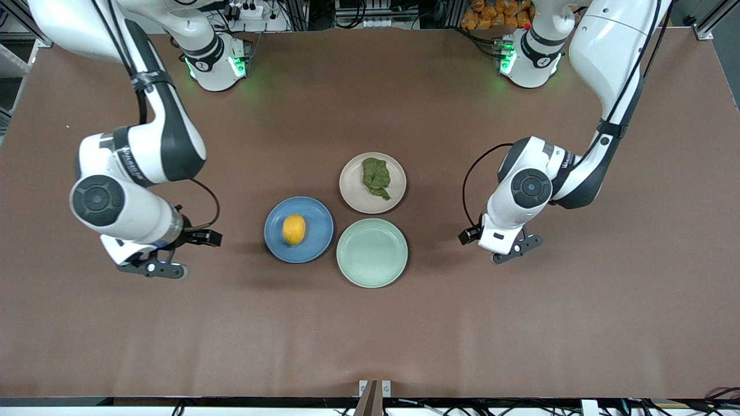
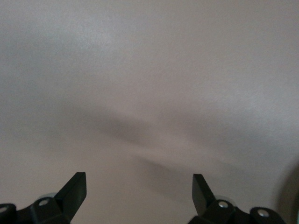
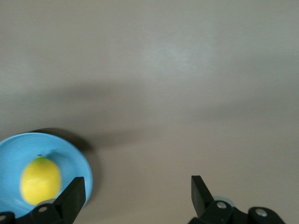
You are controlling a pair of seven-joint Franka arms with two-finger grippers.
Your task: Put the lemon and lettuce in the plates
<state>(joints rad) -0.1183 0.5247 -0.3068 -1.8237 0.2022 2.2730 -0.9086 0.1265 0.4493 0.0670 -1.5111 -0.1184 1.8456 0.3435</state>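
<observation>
The lemon (image 1: 293, 229) lies in the blue plate (image 1: 319, 222). The lettuce (image 1: 376, 178) lies in the pale beige-pink plate (image 1: 357, 197), which is farther from the front camera. My right gripper (image 1: 159, 267) is open and empty above bare table, beside the blue plate toward the right arm's end. In the right wrist view the gripper (image 3: 138, 186) is open, with the lemon (image 3: 40, 180) and blue plate (image 3: 18, 149) at the edge. My left gripper (image 1: 517, 248) is open and empty above bare table toward the left arm's end. The left wrist view shows its open gripper (image 2: 139, 186) over table only.
An empty mint-green plate (image 1: 372, 252) sits beside the blue plate and nearer to the front camera than the beige-pink plate. The three plates stand close together at the table's middle. Brown table surface lies all around them.
</observation>
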